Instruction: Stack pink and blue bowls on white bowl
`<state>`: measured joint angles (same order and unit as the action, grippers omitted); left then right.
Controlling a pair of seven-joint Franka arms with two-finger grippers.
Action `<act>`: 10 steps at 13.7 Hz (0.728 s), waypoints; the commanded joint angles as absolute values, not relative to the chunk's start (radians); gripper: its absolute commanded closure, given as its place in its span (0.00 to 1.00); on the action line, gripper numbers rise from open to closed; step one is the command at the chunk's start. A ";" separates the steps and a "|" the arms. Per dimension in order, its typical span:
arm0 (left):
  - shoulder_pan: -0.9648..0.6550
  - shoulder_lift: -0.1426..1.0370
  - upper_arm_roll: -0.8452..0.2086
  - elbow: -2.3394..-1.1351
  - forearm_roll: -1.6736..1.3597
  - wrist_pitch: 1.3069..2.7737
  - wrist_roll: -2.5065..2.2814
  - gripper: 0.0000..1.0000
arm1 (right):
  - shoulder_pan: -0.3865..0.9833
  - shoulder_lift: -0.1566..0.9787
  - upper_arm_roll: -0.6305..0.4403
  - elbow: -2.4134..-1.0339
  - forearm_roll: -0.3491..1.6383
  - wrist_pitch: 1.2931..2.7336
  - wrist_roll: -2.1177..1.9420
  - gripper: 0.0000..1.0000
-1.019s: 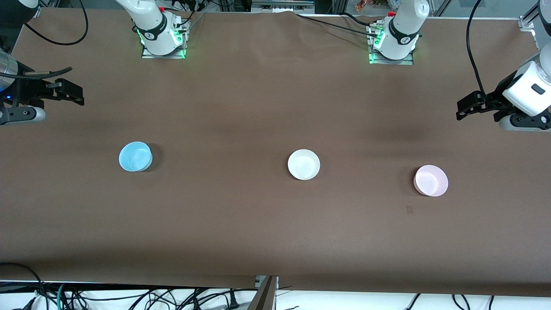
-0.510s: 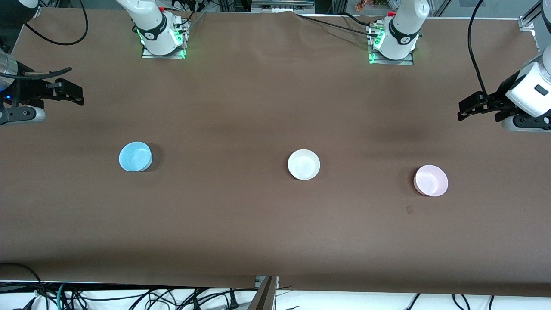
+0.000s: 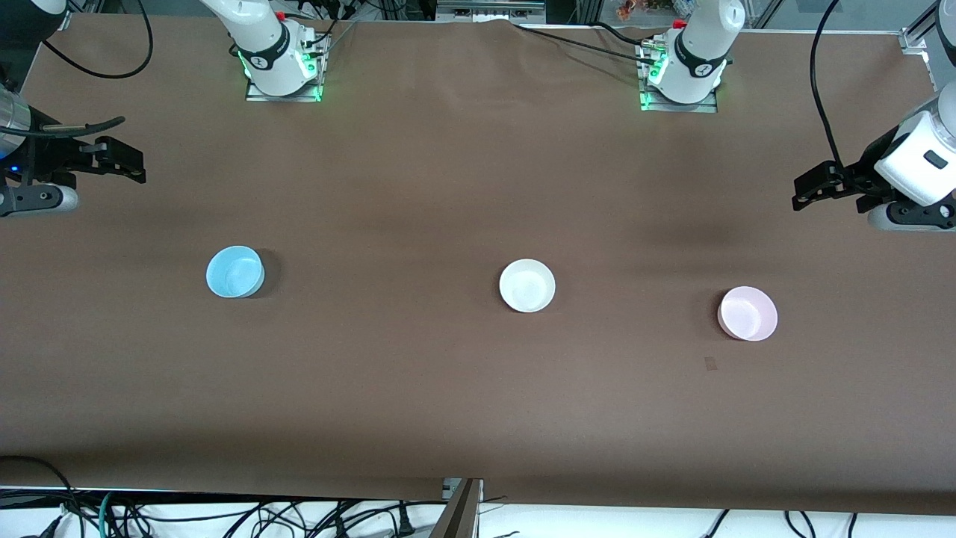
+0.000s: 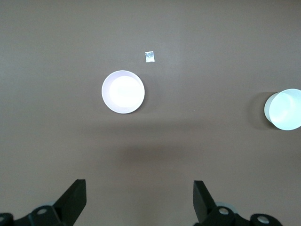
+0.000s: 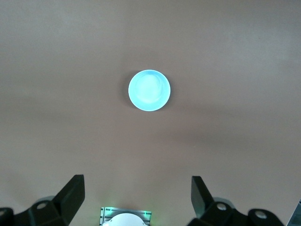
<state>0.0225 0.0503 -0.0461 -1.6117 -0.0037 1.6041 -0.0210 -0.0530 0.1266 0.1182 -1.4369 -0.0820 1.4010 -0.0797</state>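
Three bowls stand apart and upright in a row on the brown table. The light blue bowl (image 3: 234,272) is toward the right arm's end, the white bowl (image 3: 527,285) is in the middle, and the pale pink bowl (image 3: 747,313) is toward the left arm's end. My left gripper (image 3: 801,192) is open and empty, high over the table's end near the pink bowl. Its wrist view shows its open gripper (image 4: 139,188), the pink bowl (image 4: 123,92) and the white bowl (image 4: 283,109). My right gripper (image 3: 137,166) is open and empty, high over its own end. Its wrist view shows its open gripper (image 5: 136,186) and the blue bowl (image 5: 149,90).
The arm bases (image 3: 280,67) (image 3: 683,71) stand at the table's edge farthest from the front camera. A small patch of tape (image 3: 710,364) lies on the table, nearer to the front camera than the pink bowl. Cables hang below the table's near edge.
My left gripper has shifted very slightly over its end of the table. The bowls and the right arm have not moved.
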 commanded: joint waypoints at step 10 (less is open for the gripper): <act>0.023 0.086 -0.051 -1.578 -0.008 1.582 -0.029 0.00 | -0.058 0.138 0.121 -1.410 -0.072 1.393 -0.075 0.00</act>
<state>0.0213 0.0594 -0.0495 -1.6115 -0.0037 1.6040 -0.0267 -0.0530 0.1266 0.1182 -1.4369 -0.0820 1.4011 -0.0797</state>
